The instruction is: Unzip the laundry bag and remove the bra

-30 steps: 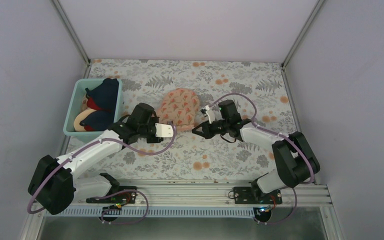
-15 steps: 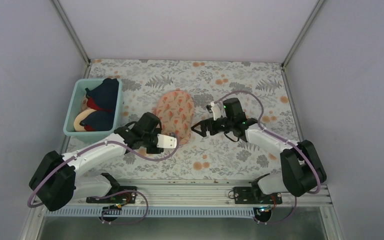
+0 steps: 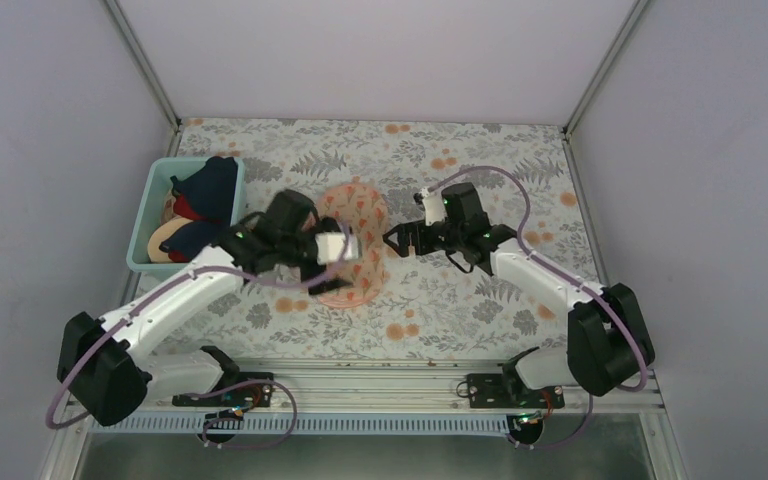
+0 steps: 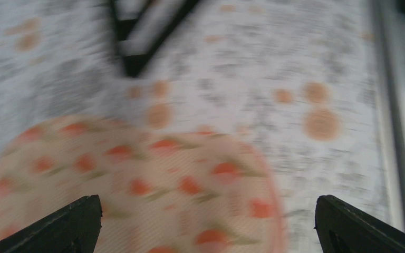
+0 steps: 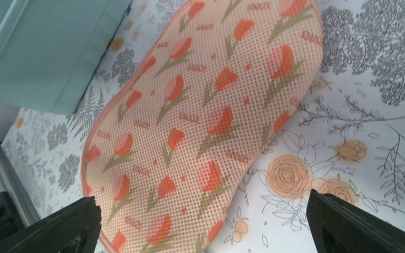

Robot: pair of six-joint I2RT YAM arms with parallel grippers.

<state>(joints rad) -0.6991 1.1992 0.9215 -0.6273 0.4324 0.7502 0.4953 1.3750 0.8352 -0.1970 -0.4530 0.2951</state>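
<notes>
Spread wide and empty: left gripper (image 4: 205, 227) directly over the laundry bag (image 5: 205, 121), right gripper (image 5: 204, 226) just beside its right edge. Lies flat on the surface (image 3: 460, 300), no opening showing and bras in sight only in the bin. Looks nearly done, with unzipping and removal both behind.

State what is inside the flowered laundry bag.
Only the flowered mesh outside of the laundry bag shows, lying on the patterned table. No opening is visible, but it lies flat and looks empty.
</notes>
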